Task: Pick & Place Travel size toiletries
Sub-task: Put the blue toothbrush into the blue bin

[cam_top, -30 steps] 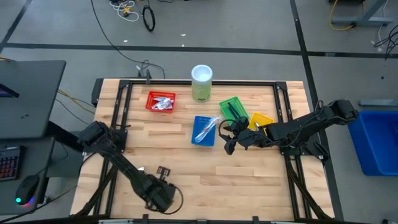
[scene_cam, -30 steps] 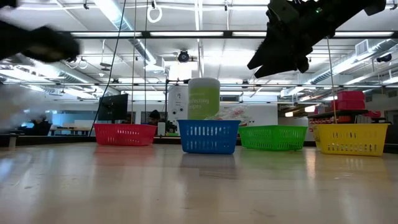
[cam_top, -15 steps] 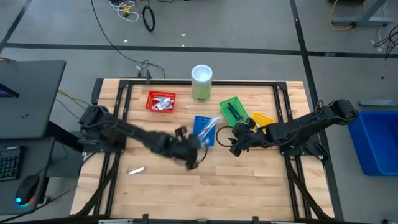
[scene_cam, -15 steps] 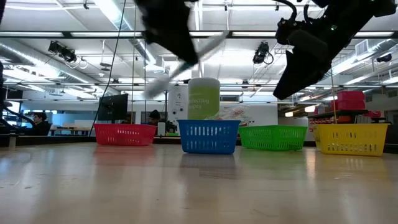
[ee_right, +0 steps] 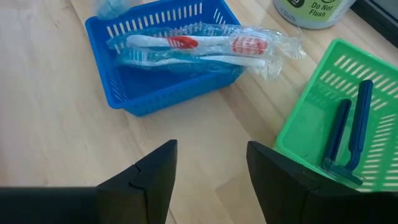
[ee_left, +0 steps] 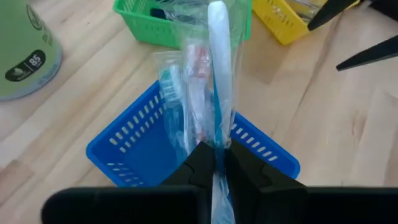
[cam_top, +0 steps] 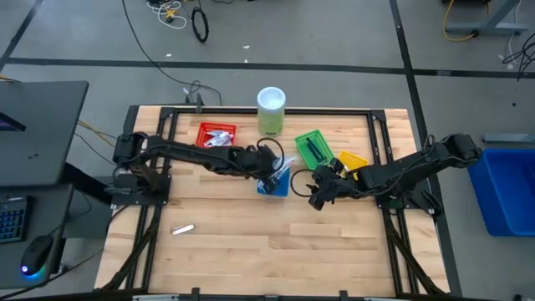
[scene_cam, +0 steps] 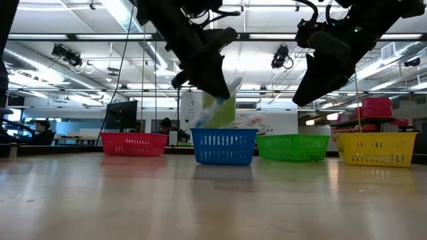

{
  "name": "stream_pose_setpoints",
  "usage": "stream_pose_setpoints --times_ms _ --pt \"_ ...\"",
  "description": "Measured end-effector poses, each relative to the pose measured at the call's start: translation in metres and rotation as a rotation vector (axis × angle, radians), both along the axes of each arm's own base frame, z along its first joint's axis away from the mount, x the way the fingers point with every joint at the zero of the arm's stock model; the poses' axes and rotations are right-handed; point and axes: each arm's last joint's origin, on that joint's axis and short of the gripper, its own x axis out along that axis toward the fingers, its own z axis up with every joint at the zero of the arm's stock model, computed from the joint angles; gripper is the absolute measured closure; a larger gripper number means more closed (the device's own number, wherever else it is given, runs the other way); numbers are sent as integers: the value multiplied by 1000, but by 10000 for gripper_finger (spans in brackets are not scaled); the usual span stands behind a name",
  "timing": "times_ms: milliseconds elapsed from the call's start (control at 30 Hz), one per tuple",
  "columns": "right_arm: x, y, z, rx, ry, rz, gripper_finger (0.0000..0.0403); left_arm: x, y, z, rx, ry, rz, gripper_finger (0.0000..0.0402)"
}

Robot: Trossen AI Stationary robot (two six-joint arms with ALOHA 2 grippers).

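While you look from the left, a silvery sachet (cam_top: 183,228) lies alone on the bench (cam_top: 251,242). Your left tool (ee_left: 214,163) is pinched shut on a wrapped toothbrush (ee_left: 217,81), holding it over the blue basket (cam_top: 274,186), where more wrapped toothbrushes (ee_right: 199,47) lie. Your right tool (ee_right: 208,163) hovers just beside that basket, fingers half open, holding nothing.

L arm stretched across to the blue basket (cam_top: 261,170); left gripper (cam_top: 269,171) above it, fingers pinched on a wrapped toothbrush (ee_left: 217,81). R arm bent, right gripper (cam_top: 315,191) just beside basket, fingers apart.
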Motion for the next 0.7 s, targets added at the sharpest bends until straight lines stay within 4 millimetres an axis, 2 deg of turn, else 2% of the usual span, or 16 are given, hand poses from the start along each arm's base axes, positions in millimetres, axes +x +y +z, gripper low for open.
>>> stream_pose_setpoints --times_ms 133,333,500,700 --pt "0 0 0 0 -2 0 198 -2 8 -13 -11 -42 21 362" --pt "0 0 0 1 -3 0 195 -5 14 -21 -52 -69 74 335" --pt "1 0 1 3 -12 0 201 -10 13 -30 -90 -35 60 350" --pt "2 0 1 5 -25 1 197 -10 11 -30 -77 -39 57 358"
